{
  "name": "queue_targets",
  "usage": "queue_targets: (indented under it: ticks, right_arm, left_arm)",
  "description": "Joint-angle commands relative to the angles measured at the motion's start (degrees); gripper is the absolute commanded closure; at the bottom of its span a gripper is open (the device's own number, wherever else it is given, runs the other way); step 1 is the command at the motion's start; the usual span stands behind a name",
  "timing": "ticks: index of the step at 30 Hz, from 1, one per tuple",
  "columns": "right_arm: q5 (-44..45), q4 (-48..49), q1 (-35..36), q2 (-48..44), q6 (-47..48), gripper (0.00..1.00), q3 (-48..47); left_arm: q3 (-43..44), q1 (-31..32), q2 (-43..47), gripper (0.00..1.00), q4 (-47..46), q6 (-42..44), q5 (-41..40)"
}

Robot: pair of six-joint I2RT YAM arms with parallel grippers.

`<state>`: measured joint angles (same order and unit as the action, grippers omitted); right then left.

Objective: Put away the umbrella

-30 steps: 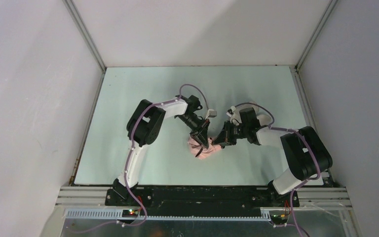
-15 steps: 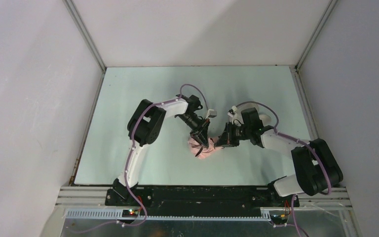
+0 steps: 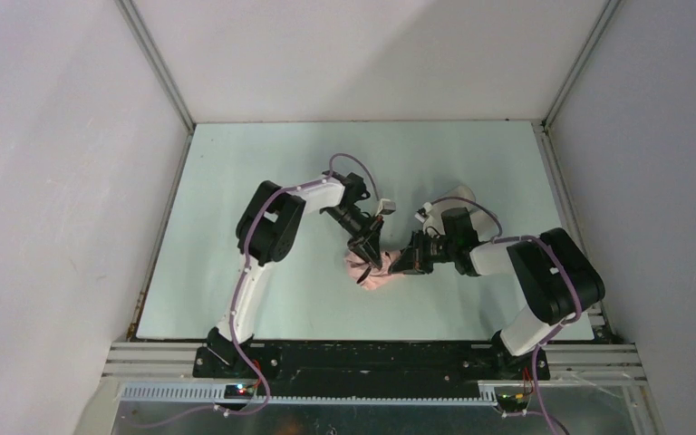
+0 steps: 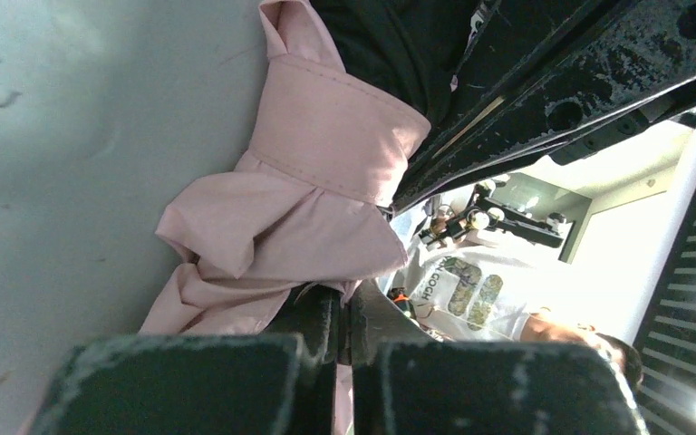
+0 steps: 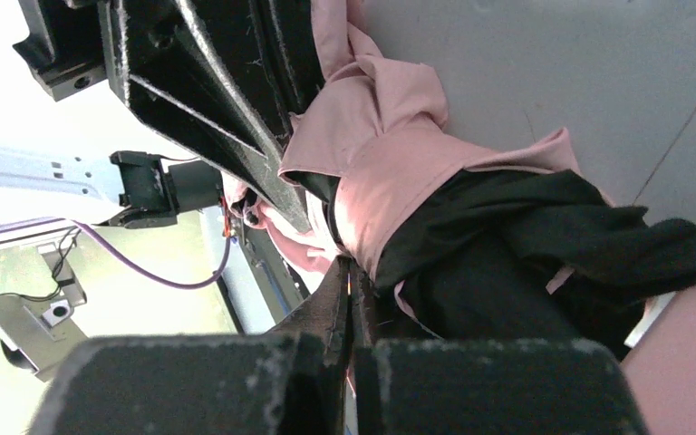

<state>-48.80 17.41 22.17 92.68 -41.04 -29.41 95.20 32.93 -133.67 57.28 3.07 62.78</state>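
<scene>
Pinching the umbrella [image 4: 272,217] from left and right.
Our left gripper [image 4: 344,304] and right gripper [image 5: 351,281] each clamp its pink fabric.

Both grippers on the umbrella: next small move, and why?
Probably the right gripper pulls its pinched fold a little tighter across the umbrella while the left gripper anchors it: both are shut on loose pink fabric, and the bundle lies rumpled, not yet rolled slim.

A white shirt [image 4: 471,290] bears print, its letters not clearly legible.
</scene>
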Motion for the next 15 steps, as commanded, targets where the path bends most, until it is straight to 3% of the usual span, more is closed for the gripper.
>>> queue_targets:
  ticks: [1, 6, 15]
  right_arm:
    - [-0.74, -1.84, -0.34, 5.07, 2.08, 1.00, 3.30]
    - [2.25, -9.58, -2.25, 2.83, 7.88, 1.00, 3.91]
    - [5.08, -11.93, -1.63, 0.66, 7.73, 1.00, 4.22]
  left_arm:
    - [3.63, -5.74, -5.20, 1.00, -5.47, 5.32, -16.27]
    - [4.07, -6.22, -5.60, 1.00, -4.52, 6.38, -16.00]
    - [4.38, -6.54, -5.88, 1.00, -3.95, 6.73, -16.53]
